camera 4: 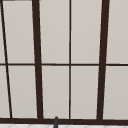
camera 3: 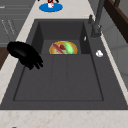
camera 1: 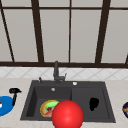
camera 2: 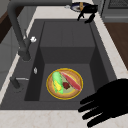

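I am hovering my right hand (camera 1: 93, 103), fingers loosely open, over the sink (camera 1: 107, 100) holding one yellow plate (camera 1: 46, 110), my left hand (camera 1: 14, 91) idling by one blue plate (camera 1: 5, 106).

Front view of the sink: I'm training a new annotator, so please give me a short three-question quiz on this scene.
1. Fill in: seen from the front, the faucet stands behind the ___ basin of the sink.
2. True or false: the right hand has its fingers curled round the plate of food.
3. Which is nearest to the left hand? A: the blue plate. B: the faucet. C: the plate of food.

Key: 1 left; 2 false, as it hangs open over the sink's right half, apart from the plate; 3 A.
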Controlling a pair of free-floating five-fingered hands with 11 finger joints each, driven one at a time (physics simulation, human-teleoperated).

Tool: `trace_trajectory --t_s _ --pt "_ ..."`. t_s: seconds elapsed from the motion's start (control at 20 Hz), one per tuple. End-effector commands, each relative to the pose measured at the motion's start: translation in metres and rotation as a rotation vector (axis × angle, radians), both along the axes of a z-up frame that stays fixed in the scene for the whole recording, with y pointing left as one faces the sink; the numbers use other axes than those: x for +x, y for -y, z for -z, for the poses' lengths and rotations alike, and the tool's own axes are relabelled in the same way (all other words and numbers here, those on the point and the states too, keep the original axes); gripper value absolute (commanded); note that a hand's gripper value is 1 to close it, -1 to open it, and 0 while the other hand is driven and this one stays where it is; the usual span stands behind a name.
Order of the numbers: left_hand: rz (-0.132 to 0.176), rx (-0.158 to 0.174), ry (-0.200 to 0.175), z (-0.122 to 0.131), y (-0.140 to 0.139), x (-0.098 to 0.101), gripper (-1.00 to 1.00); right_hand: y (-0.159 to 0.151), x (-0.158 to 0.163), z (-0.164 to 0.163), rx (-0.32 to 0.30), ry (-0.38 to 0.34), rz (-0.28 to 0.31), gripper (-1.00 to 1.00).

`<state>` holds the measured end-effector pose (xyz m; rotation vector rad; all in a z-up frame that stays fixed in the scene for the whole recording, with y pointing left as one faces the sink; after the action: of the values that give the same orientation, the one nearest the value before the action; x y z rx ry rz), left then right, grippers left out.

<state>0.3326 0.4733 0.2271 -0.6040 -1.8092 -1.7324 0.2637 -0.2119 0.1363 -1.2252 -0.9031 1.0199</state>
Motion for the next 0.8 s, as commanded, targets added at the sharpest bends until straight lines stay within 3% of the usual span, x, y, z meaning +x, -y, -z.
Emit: trace_trajectory --t_s 0.0,0.2,0.7,0.75 --pt "-0.036 0.007 0.000 0.008 0.022 -0.020 -1.00 0.000 0.000 0.000 0.000 0.000 0.000 0.00" --pt "-0.032 0.010 0.000 0.013 0.047 -0.039 -1.00 0.000 0.000 0.000 0.000 0.000 0.000 0.00" --pt "-0.021 0.034 0.049 0.014 0.103 -0.083 -1.00 0.000 0.000 0.000 0.000 0.000 0.000 0.00" --pt "-0.004 0.039 0.055 0.014 0.105 -0.092 -1.00 0.000 0.000 0.000 0.000 0.000 0.000 0.00"
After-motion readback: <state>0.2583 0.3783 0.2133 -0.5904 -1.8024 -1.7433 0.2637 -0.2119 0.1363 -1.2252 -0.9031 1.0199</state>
